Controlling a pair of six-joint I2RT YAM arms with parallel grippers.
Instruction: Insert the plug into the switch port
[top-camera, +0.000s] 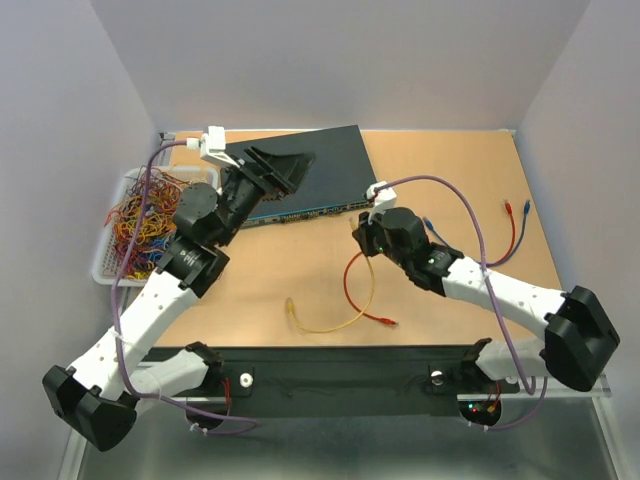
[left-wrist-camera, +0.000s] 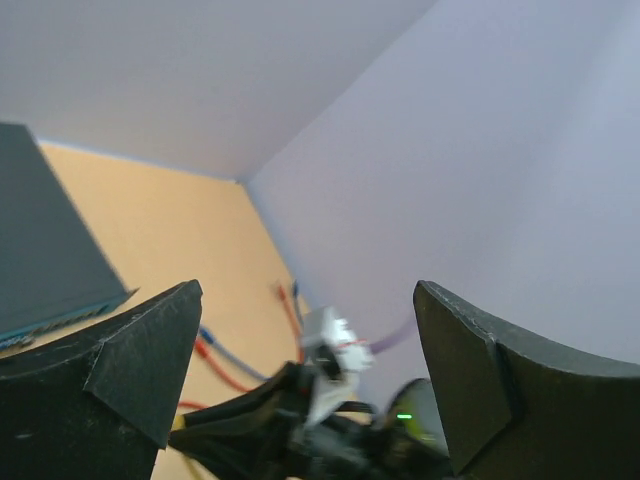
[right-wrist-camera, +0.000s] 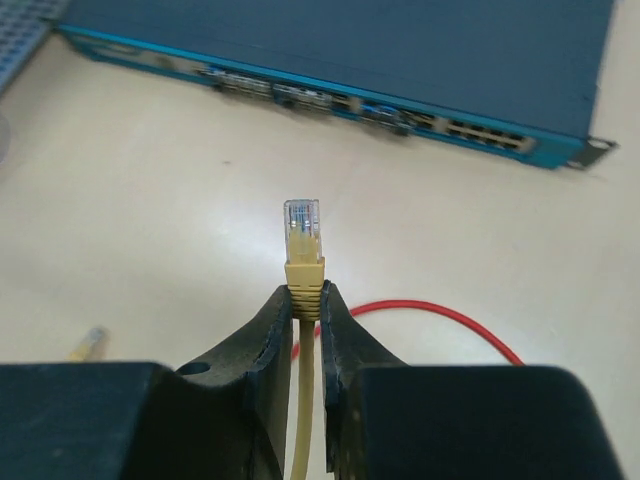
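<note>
The switch is a flat dark blue-grey box at the back of the table, and its row of sockets faces the arms. My right gripper is shut on the boot of a yellow plug. The plug's clear tip points at the socket row and stands well short of it. In the top view the right gripper is just in front of the switch's right end. My left gripper hovers over the switch, open and empty, with its fingers wide apart.
The yellow cable loops on the table in front, crossed by a red cable. Its other end lies on the table. Blue and red cables lie at the right. A white wire basket of cables stands at the left.
</note>
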